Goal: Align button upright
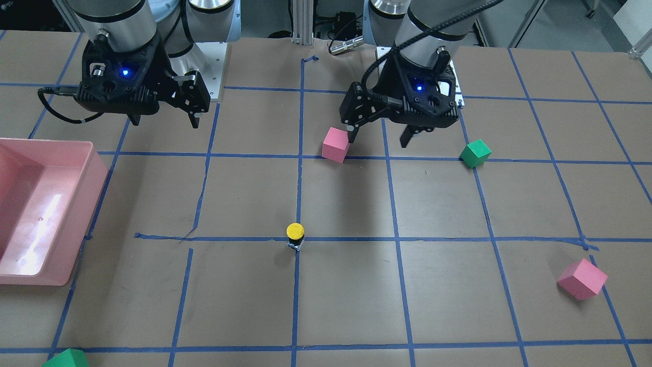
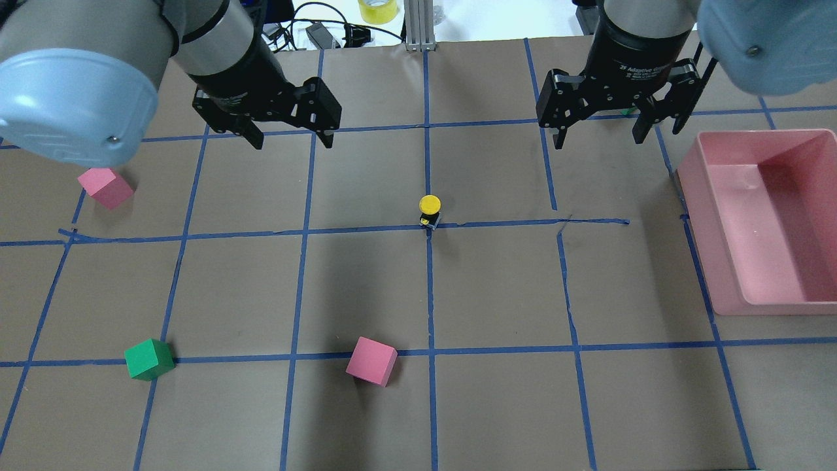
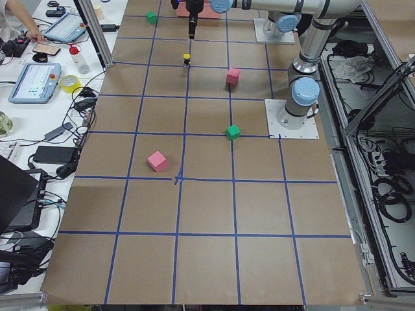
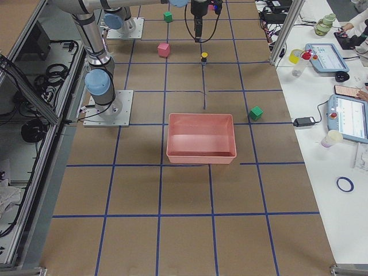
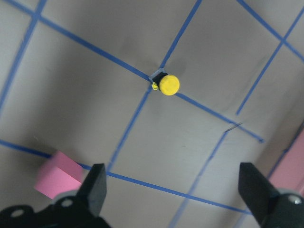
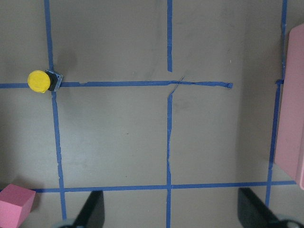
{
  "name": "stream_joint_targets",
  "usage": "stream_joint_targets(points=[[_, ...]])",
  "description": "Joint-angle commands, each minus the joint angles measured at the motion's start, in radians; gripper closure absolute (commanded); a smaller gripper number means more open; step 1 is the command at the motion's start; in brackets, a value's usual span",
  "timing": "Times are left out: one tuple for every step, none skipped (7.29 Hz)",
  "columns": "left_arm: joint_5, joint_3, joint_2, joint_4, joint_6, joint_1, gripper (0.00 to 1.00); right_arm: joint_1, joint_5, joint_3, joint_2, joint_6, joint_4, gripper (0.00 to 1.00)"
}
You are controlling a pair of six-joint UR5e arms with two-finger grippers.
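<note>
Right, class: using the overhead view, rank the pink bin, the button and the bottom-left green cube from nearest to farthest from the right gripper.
1. Pink bin, just right of the right gripper.
2. Button, mid-table, to its left.
3. Green cube, far across on the left.

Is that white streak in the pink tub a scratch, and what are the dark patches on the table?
Exterior front-facing view: the streak on the pink tub floor looks like glare from a light; the overhead exterior view shows no such streak. Both views: the dark patches on the table are soft shadows, probably of the arms.
</note>
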Motion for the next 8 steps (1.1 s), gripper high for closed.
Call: stream_joint_targets(points=[[0.047, 0.014, 0.018, -0.003, 0.244, 0.095, 0.0, 0.0, 0.001, 0.001, -0.001, -0.002, -0.002, 0.0], [0.159, 0.003, 0.032, -0.008, 0.214, 0.091, 0.0, 0.002, 0.001, 0.001, -0.001, -0.002, -0.002, 0.0], [0.156, 0.003, 0.033, -0.006, 0.097, 0.09, 0.0, 0.002, -0.001, 0.001, -0.001, -0.005, -0.002, 0.0], [0.15, 0.002, 0.03, -0.006, -0.039, 0.09, 0.0, 0.003, 0.002, 0.001, -0.002, -0.004, 0.0, 0.0], [0.13, 0.002, 0.026, -0.006, -0.037, 0.09, 0.0, 0.003, 0.001, 0.001, -0.002, -0.007, 0.0, 0.0], [0.075, -0.001, 0.024, -0.006, -0.054, 0.09, 0.0, 0.005, -0.001, 0.001, -0.002, -0.013, 0.001, 0.0], [0.052, -0.006, 0.027, -0.008, -0.062, 0.09, 0.0, 0.003, -0.001, 0.001, -0.002, -0.014, 0.0, 0.0], [0.042, -0.024, 0.03, -0.006, -0.079, 0.09, 0.0, 0.003, 0.001, 0.001, 0.001, -0.013, -0.002, 0.0]])
